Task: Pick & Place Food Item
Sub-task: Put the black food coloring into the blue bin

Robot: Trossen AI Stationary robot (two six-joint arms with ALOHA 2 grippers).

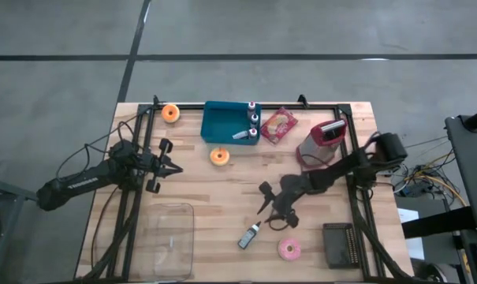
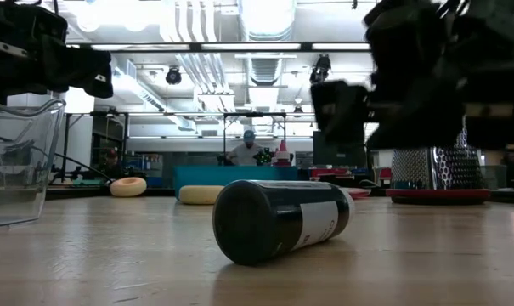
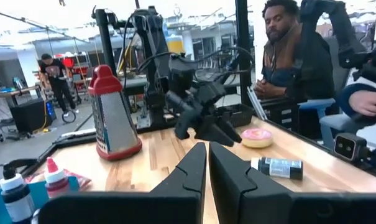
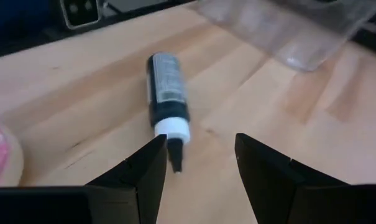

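Nothing looks picked yet: the right gripper (image 4: pixel 197 165) hangs with fingers spread and empty just above the small dark bottle (image 4: pixel 166 93), which lies on its side on the surface (image 1: pixel 222 189) toward the front edge, near the pink donut (image 1: pixel 289 250). The left gripper (image 1: pixel 175 167) waits clenched and empty near the left edge. The clear container (image 1: pixel 165 237) at the front-left corner holds nothing, so grasp, carry and placement all seem left.

Grey floor (image 1: pixel 57 95), bright ceiling lights (image 2: pixel 265 13)

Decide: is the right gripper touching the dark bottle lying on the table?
Apart. The right wrist view shows the open right gripper above the dark bottle, bare wood between them.
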